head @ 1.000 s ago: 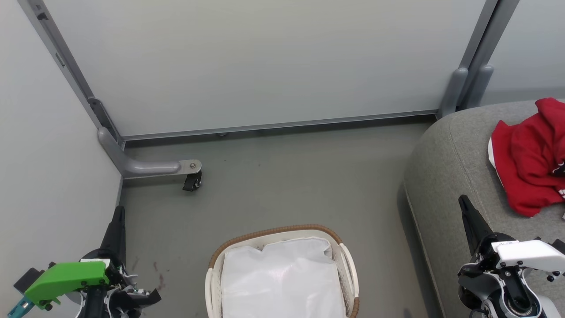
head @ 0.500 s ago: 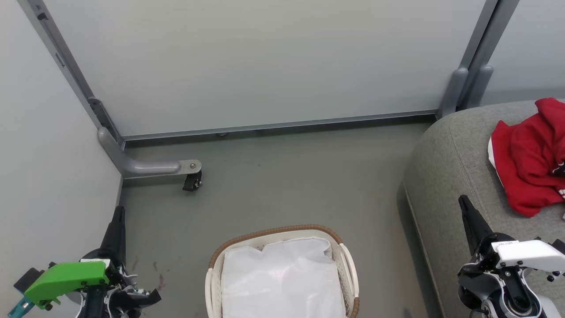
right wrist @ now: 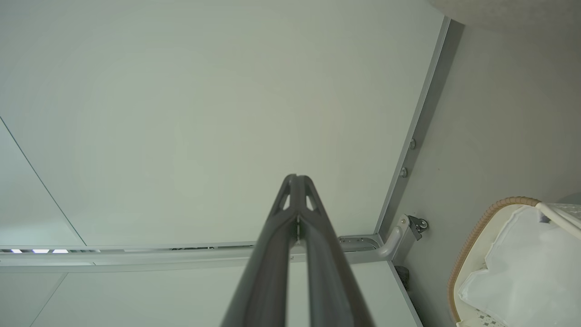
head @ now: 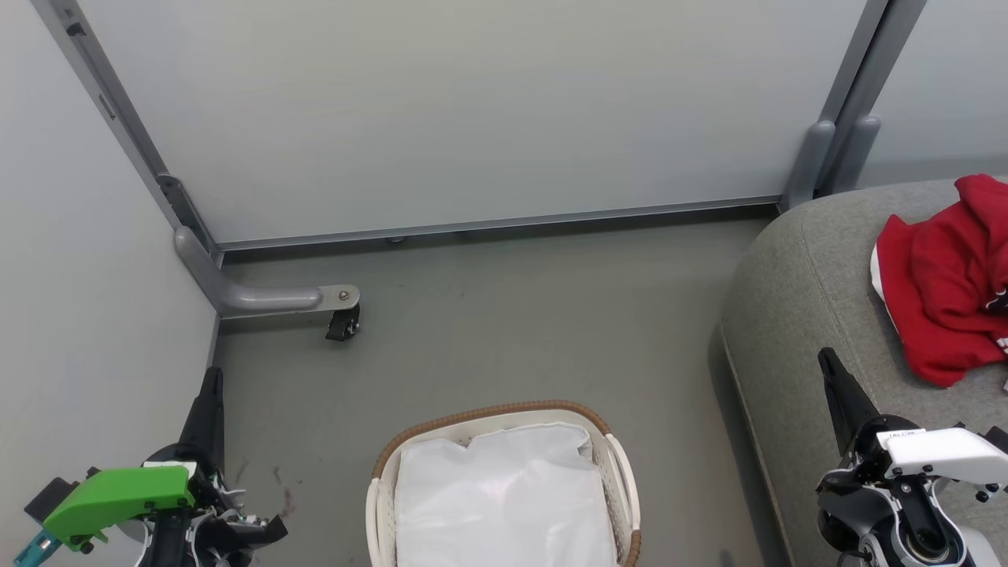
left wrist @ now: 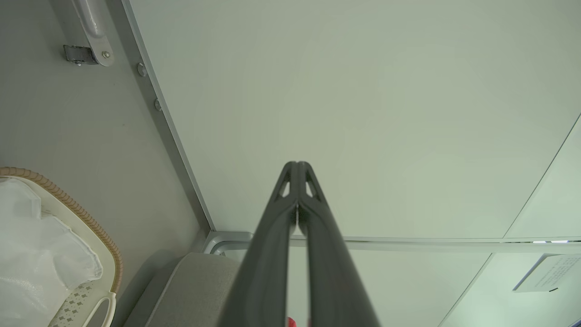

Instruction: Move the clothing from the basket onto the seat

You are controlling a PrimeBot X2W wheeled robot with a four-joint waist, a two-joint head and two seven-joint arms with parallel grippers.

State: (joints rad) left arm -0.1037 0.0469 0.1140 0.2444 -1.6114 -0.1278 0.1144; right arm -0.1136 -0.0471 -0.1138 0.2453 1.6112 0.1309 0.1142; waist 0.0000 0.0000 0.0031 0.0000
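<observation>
Over on the right, on the big grey seat: the red clothing, all in one soft heap. Lies on top of the cushion, near its round corner, and runs off the right edge of the head view. Shows a thin bit of white trim on its left side.

Down low in the middle, on the grey floor: the basket, cream with a brown woven rim. Stands near the seat, with a strip of floor between. Holds a plain white sheet, flat and a bit crumpled.

At the lower left: the left gripper, two long dark fingers pressed tight together, pinching nothing. Points up toward the pale wall, with a bright green part just behind it on the arm. Looks the same from the left wrist: tips touching, bare wall beyond, basket rim at the lower left corner.

At the lower right: the right gripper, also pressed tight together, with nothing between the fingers. Crosses the near edge of the seat in the head view, apart from the clothing.

Far back by the wall: a bent grey metal leg with a small black wheel, resting on the floor.
</observation>
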